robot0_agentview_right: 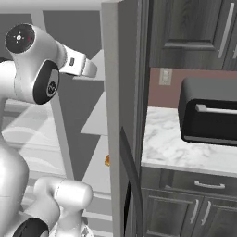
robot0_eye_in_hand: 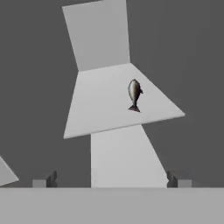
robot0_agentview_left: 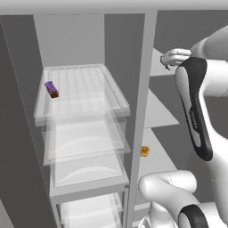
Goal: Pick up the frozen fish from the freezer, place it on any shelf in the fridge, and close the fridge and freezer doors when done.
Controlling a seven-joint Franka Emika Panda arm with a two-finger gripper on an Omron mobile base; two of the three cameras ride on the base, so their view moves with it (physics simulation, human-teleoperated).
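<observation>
From my left base camera I see the fridge standing open, its clear glass shelves stacked one under another. A small purple-and-brown block sits on the top one near its left edge. A grey divider separates that side from the freezer, where a small orange lump lies on a lower grey shelf. On my right base camera the freezer door hangs open beside a marble counter carrying a black toaster oven.

In the hand camera the gripper is spread wide and holds nothing. The fish lies well ahead of the fingertips, on a grey freezer shelf, right of centre. Its long axis runs up and down in that camera, tail toward the hand.
</observation>
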